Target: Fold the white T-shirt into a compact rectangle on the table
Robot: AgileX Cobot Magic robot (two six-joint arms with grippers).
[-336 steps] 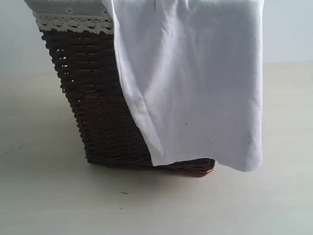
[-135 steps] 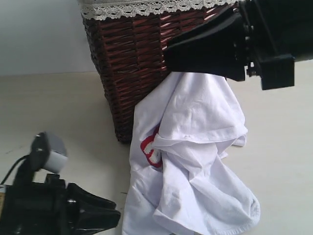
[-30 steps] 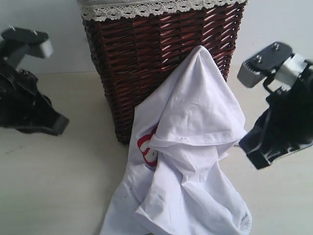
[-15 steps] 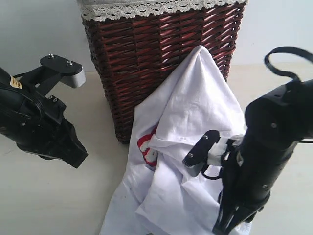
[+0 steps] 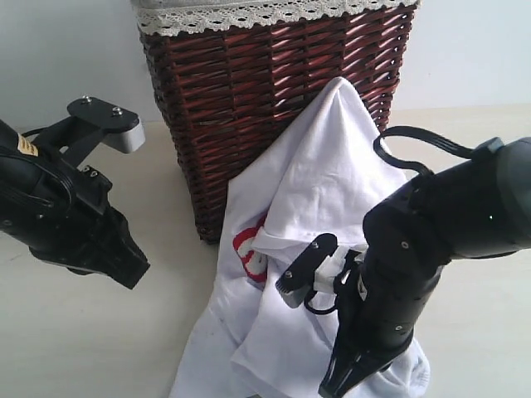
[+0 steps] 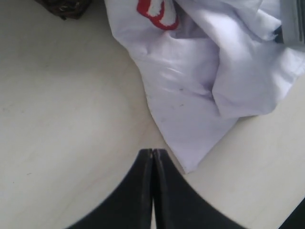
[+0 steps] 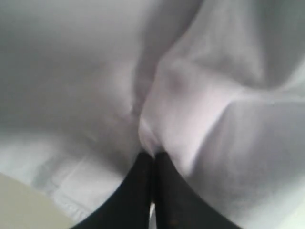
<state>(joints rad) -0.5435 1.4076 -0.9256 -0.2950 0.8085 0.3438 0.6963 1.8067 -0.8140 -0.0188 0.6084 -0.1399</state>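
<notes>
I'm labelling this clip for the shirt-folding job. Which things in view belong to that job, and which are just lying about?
Part of the job:
- white T-shirt, crumpled and leaning on the basket
- table
- right gripper, shut on a pucker of the shirt
- left gripper, shut and empty, beside the shirt's edge

Just lying about:
- wicker basket
- its lace-trimmed liner

I see a plain pale wall behind a dark wicker basket; the light is soft and even.
</notes>
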